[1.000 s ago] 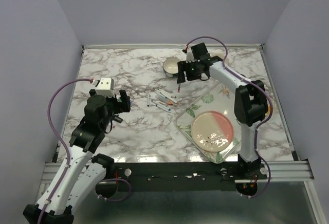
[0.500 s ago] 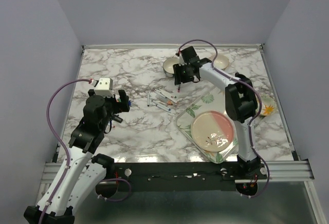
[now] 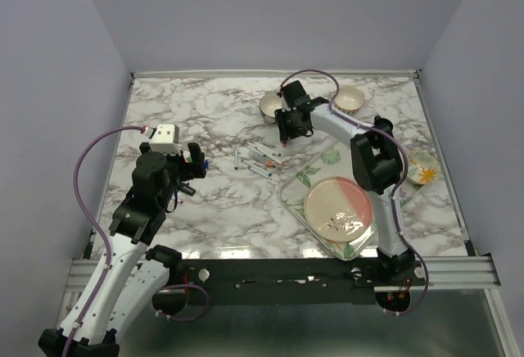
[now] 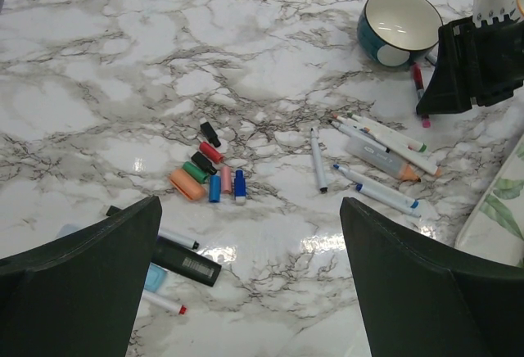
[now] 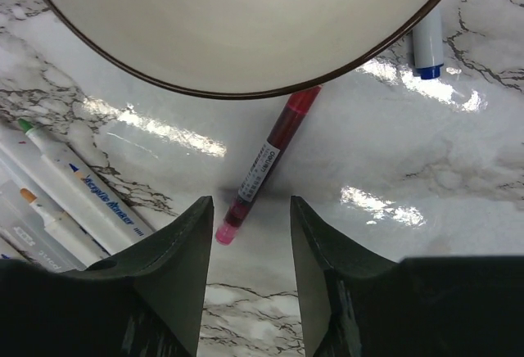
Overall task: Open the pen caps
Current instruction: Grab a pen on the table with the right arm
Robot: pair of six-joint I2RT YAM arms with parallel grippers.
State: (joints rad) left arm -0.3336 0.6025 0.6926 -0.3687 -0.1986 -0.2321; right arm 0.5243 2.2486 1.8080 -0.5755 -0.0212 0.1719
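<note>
Several loose pen caps (image 4: 214, 173), in black, red, green, orange, blue and pink, lie in a cluster on the marble table, seen in the left wrist view. Several white marker pens (image 3: 258, 159) lie mid-table; they also show in the left wrist view (image 4: 381, 148). A dark red marker (image 5: 266, 164) with a pink end lies on the table beside a bowl (image 5: 237, 29). My right gripper (image 5: 250, 267) is open, its fingers either side of the marker's pink end; in the top view the right gripper (image 3: 287, 130) is beside the bowl (image 3: 270, 106). My left gripper (image 4: 246, 291) is open and empty above the table, also visible from the top (image 3: 196, 163).
A patterned tray (image 3: 315, 173) with a pink plate (image 3: 338, 207) sits front right. A second bowl (image 3: 350, 98) stands at the back and a floral dish (image 3: 422, 167) at right. A black marker (image 4: 184, 260) and two small pens lie under my left gripper.
My right gripper has come down over the dark red marker. The left arm has not moved.
</note>
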